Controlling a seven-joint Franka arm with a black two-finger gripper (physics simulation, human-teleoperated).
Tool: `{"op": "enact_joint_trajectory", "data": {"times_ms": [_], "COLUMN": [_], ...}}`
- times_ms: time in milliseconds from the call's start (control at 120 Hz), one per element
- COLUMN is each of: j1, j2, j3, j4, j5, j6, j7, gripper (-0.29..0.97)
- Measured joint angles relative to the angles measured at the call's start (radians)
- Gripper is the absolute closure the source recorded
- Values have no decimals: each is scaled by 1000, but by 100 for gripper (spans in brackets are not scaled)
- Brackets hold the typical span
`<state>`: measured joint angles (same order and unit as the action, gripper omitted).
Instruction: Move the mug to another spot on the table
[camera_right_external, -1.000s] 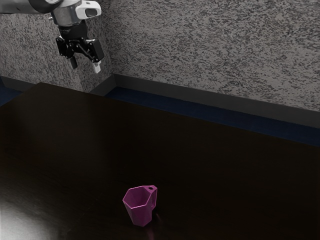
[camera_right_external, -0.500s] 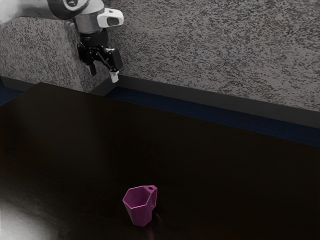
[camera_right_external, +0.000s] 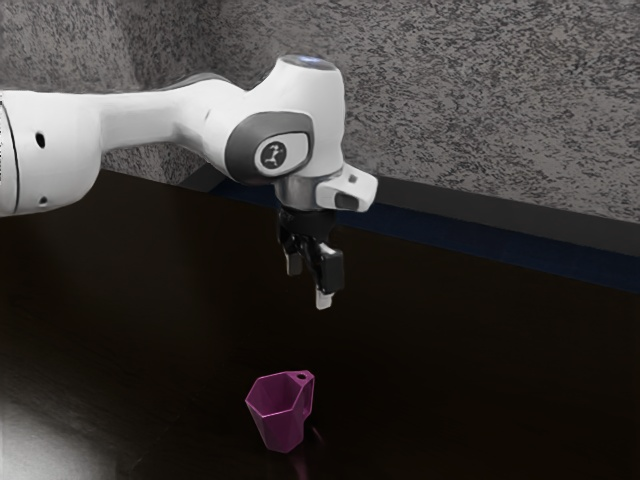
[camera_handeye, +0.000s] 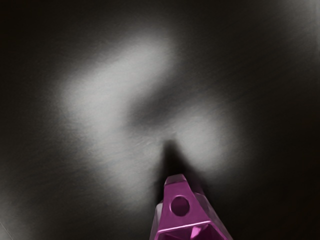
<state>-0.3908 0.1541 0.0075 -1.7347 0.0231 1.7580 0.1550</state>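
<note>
A purple angular mug (camera_right_external: 282, 410) stands upright on the dark table (camera_right_external: 480, 350) near its front edge, its handle with a small hole turned toward the back. My gripper (camera_right_external: 307, 280) hangs open and empty above the mug, a little behind it, fingers pointing down, well clear of the rim. In the wrist view the mug (camera_handeye: 187, 215) lies just below my hand, handle end foremost, on the glossy tabletop (camera_handeye: 100, 100).
A speckled grey wall (camera_right_external: 480, 90) with a dark grey baseboard (camera_right_external: 500, 240) runs behind the table. My white arm (camera_right_external: 120, 130) stretches in from the exterior view's left over the table's back part. Dark tabletop spreads on every side of the mug.
My arm has swung from the upper left corner by the wall down and to the right, bringing the open gripper over the mug. The mug has not moved.
</note>
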Motion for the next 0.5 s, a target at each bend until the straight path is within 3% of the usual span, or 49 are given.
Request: {"op": "enact_joint_trajectory", "data": {"times_ms": [158, 292, 500], "j1": [-11, -11, -21], "j2": [-3, 33, 61], "j3": [6, 18, 20], "j4": [-156, -205, -272], "j5": [-60, -128, -157], "j6": [151, 242, 304], "j7": [41, 53, 37], "gripper": [0, 0, 0]}}
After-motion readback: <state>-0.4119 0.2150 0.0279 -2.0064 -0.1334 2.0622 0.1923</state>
